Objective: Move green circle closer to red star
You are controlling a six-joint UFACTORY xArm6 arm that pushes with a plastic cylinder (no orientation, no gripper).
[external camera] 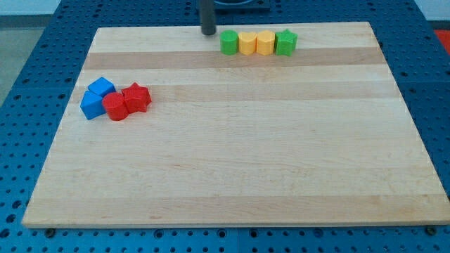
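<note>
My tip (pixel 209 32) stood near the top edge of the wooden counter (pixel 232 169), a little to the left of the middle of that edge. It was a plain dark rod, so this tool had no parts to spread or press together, and it pinched nothing. Its upper part went out of the view at the top.

Just to the right of my tip, but not touching it, lay the green circle (pixel 229 42). This block was the first in a row of 4 blocks along the top edge. After it came a yellow block (pixel 247 43), then a second yellow block (pixel 265 43), and at the right end a green star (pixel 285 43). The 4 blocks stood side by side and seemed to touch each other. I could not tell the exact shapes of the 2 yellow ones.

The red star (pixel 137 97) was well apart from this row, near the left edge of the counter. It sat in a tight group of 4 blocks. A red block (pixel 115 107) with a rounder form touched it on its left and a little lower. Behind these were 2 blue blocks, one (pixel 101 88) nearer to the top edge and one (pixel 91 105) nearest to the left edge.

Around the counter a blue surface with holes (pixel 42 42) was visible.
</note>
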